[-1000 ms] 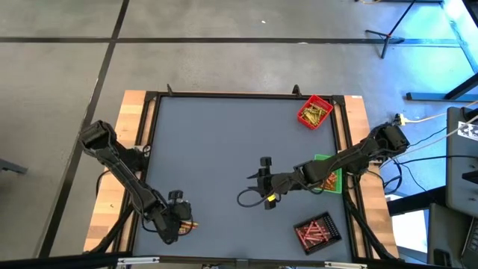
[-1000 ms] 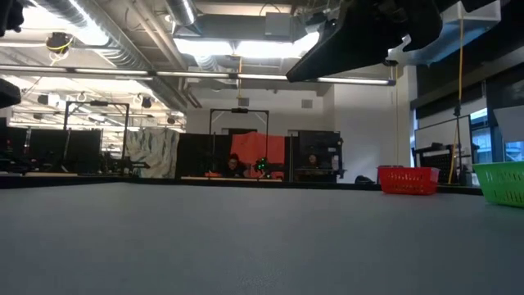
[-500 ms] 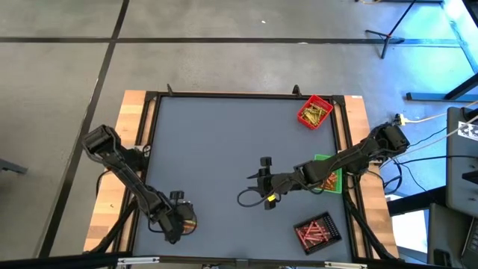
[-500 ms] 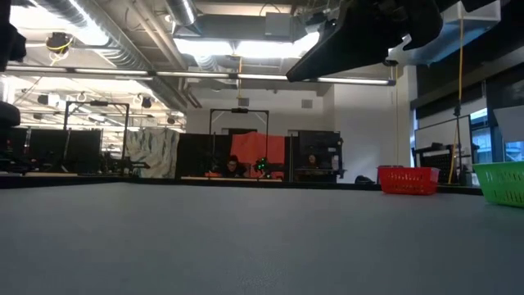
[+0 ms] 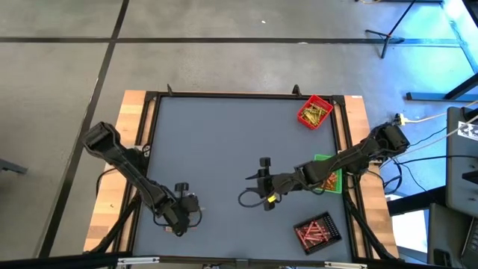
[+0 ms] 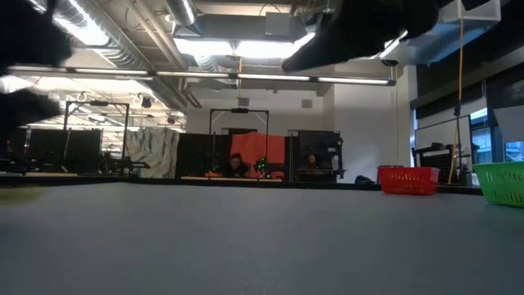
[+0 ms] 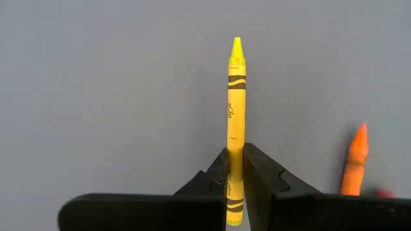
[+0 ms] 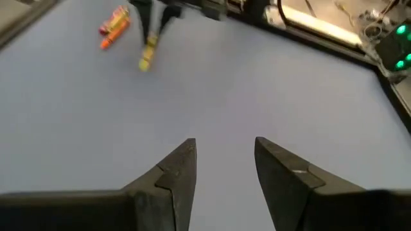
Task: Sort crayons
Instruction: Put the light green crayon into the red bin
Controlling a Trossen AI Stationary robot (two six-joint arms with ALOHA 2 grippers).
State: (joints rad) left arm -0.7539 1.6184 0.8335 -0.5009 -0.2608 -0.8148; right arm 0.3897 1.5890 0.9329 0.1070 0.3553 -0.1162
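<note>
A yellow crayon (image 7: 236,102) is between the fingers of my left gripper (image 7: 235,162), which is shut on it near the table's front left (image 5: 184,214). An orange crayon (image 7: 354,160) lies on the mat right beside it. In the right wrist view the same yellow crayon (image 8: 148,59) shows under the left gripper (image 8: 154,29), with orange and red crayons (image 8: 113,28) close by. My right gripper (image 8: 225,151) hovers open over the middle of the table (image 5: 263,178), with nothing between its fingers. My left gripper pinches the yellow crayon between its two fingers (image 7: 215,178), on the wrapped barrel near the blunt end (image 7: 236,168). The fingers come from above, slanting down. The pointed tip (image 7: 236,43) sticks out ahead of them. Whether the crayon is clear of the mat, I cannot tell.
A red tray (image 5: 314,112) with yellowish crayons stands at the far right. A green tray (image 5: 329,178) with orange crayons lies partly under my right arm. A black tray (image 5: 317,232) with red crayons is at the near right. The grey mat (image 5: 216,142) spreads between them.
My left gripper has gone a little toward the table's right edge, over the spot where the loose crayons lay. A dark blur of that arm now shows at the left of the low view.
</note>
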